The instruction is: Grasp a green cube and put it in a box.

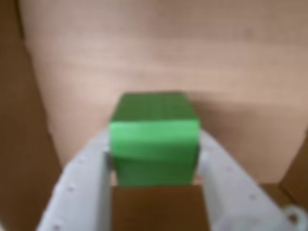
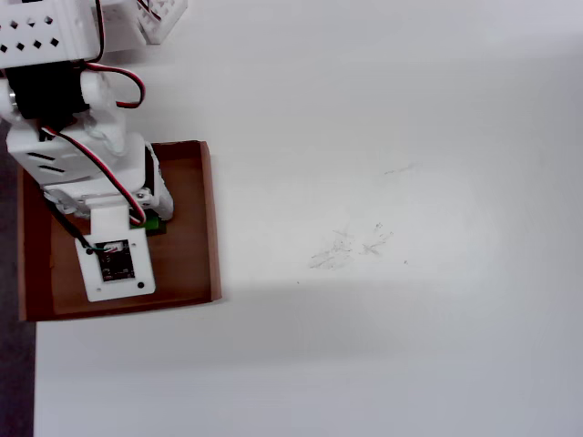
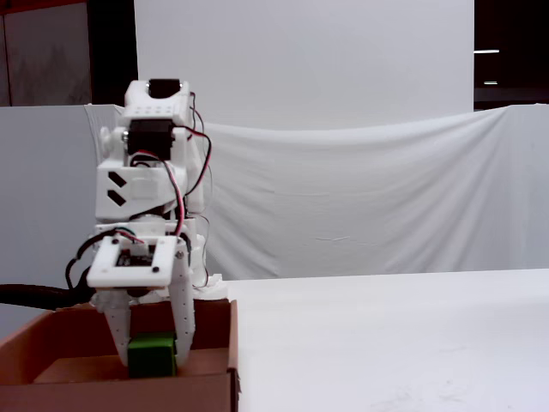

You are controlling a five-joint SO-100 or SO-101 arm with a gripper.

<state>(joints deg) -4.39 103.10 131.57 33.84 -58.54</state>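
Observation:
The green cube [image 1: 154,144] fills the gap between my two white fingers in the wrist view and touches both. My gripper [image 1: 154,151] is shut on it, inside the brown cardboard box [image 1: 144,57]. The fixed view shows the gripper [image 3: 153,350] pointing down with the green cube [image 3: 153,358] at its tips, low behind the front wall of the box [image 3: 129,393]. Whether the cube touches the floor is hidden there. From overhead, only a green sliver of the cube [image 2: 151,223] shows beside the arm, over the middle of the box [image 2: 212,228].
The box sits at the left edge of the white table [image 2: 383,137], with the arm's base [image 2: 46,36] just behind it. A dark strip [image 2: 11,382] marks the table's left edge. Faint scuff marks [image 2: 351,246] lie right of the box. A white cloth [image 3: 369,197] hangs behind.

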